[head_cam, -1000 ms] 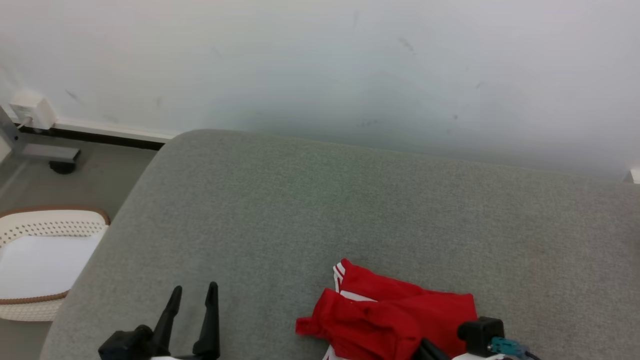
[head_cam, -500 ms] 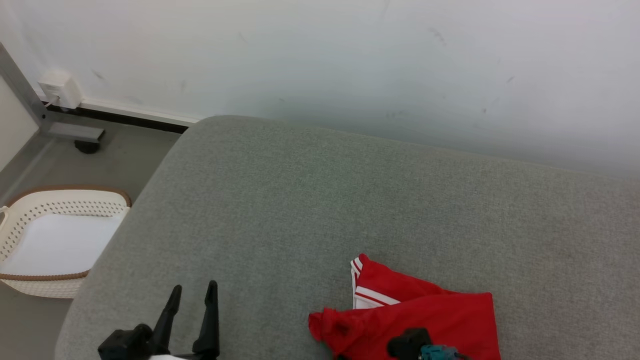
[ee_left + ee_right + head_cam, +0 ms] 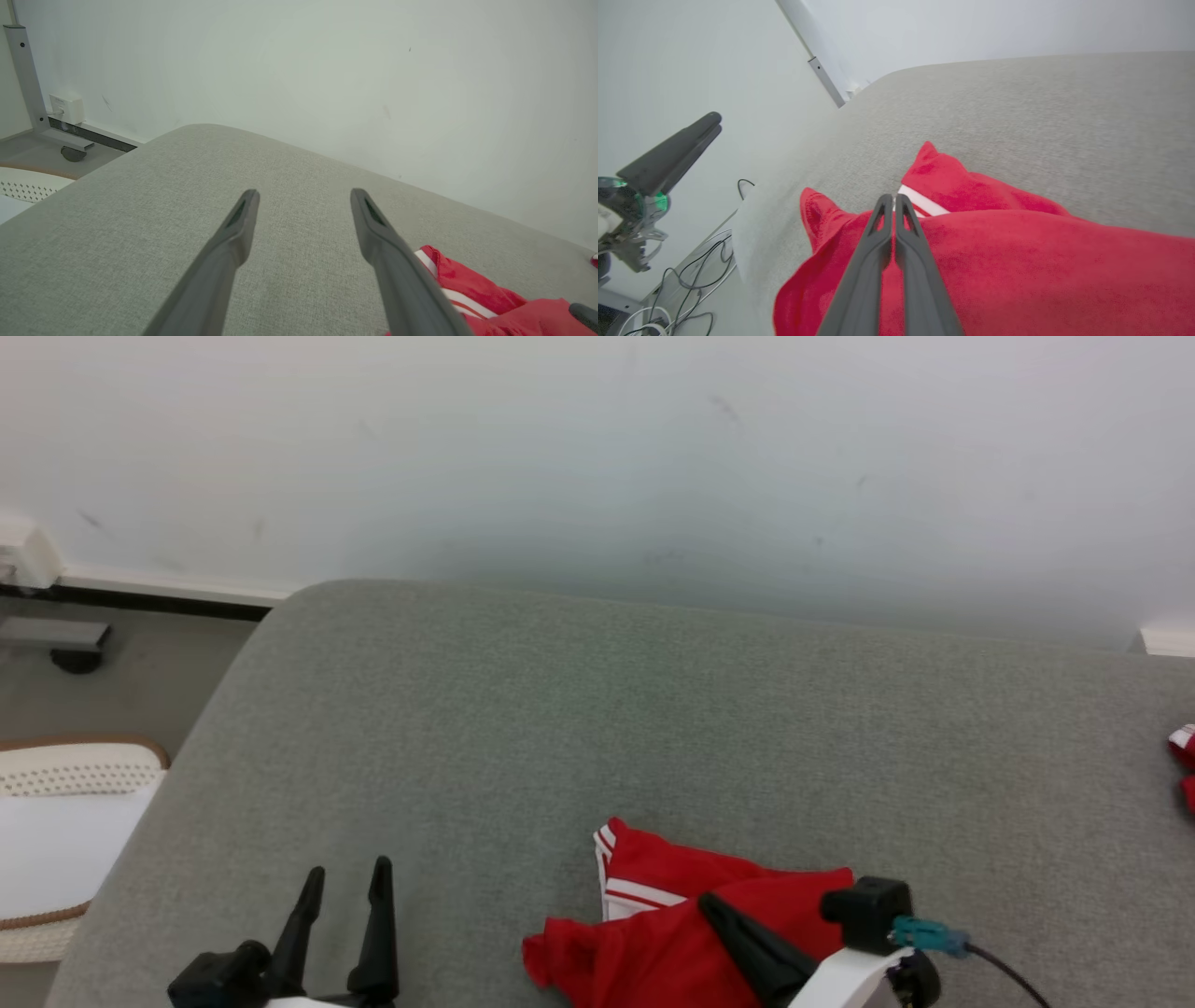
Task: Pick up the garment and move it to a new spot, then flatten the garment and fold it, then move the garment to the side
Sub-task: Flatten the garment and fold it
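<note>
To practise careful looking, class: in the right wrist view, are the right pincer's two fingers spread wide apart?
No, the right pincer's fingers lie pressed together over the red garment.

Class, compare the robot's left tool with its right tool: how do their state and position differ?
The left tool stands open, fingers well apart; the right tool is shut, fingers together. The left tool is over bare grey cushion; the right tool is over the red garment. Both have two long dark fingers.
</note>
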You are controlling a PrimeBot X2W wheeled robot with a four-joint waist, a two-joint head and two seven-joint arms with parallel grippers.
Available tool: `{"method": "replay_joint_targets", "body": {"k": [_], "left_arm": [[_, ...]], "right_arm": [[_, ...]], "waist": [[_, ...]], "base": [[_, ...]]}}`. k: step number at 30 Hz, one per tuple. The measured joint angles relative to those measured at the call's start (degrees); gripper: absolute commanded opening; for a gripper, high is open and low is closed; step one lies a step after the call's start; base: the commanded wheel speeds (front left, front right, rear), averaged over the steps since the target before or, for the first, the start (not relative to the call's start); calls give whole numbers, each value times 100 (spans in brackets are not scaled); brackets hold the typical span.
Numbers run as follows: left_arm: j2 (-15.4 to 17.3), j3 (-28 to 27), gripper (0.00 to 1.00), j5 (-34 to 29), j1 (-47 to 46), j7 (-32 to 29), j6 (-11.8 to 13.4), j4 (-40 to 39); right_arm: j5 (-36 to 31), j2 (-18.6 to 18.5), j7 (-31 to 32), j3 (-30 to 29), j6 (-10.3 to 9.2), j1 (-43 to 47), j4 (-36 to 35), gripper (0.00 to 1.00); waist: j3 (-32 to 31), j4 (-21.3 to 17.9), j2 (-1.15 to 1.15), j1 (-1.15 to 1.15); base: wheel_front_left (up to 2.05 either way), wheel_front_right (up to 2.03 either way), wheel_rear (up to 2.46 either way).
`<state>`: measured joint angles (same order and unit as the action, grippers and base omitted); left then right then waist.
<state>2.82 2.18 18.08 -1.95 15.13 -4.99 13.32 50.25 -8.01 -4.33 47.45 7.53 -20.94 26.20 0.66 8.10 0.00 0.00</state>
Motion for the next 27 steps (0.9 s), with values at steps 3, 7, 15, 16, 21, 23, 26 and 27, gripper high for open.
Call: {"method": "replay_joint_targets", "body": {"k": [3, 7, 15, 16, 21, 23, 26, 27], "left_arm": [[-1, -23, 100, 0, 14, -1, 0, -30], [0, -78, 100, 0, 36, -1, 23, -118], [0, -215, 100, -31, 39, 0, 20, -270], [1, -216, 100, -46, 35, 0, -5, -276], [-1, -179, 100, -238, 20, 0, -86, -292], [0, -177, 100, -243, 21, 0, -90, -294], [0, -158, 100, -242, 22, 0, -102, -290], [0, -153, 100, -241, 22, -1, -102, -288]], "right_arm": [[-1, -283, -178, -328, 0, 19, -74, 5], [-68, -648, -449, -875, 0, 139, -237, 29], [-876, -902, -977, -2140, 0, 428, -480, 100], [-989, -855, -1000, -2270, 0, 510, -564, 100], [-1795, -619, -1063, -2974, 1, 967, -902, 100], [-2095, -487, -1065, -3275, 1, 1186, -998, 100], [-2349, -285, -1069, -3523, 1, 1433, -1023, 100], [-2397, -234, -1069, -3540, 1, 1474, -1034, 100]], "waist": [[-54, -172, 0, 0], [-109, -399, 0, 0], [-157, -757, 0, 0], [-161, -788, 0, 0], [-180, -862, 0, 0], [-182, -868, 0, 0], [-183, -866, 0, 0], [-181, -864, 0, 0]], "base": [[0, 0, 0], [0, 0, 0], [0, 0, 0], [0, 0, 0], [0, 0, 0], [0, 0, 0], [0, 0, 0], [0, 0, 0]]}}
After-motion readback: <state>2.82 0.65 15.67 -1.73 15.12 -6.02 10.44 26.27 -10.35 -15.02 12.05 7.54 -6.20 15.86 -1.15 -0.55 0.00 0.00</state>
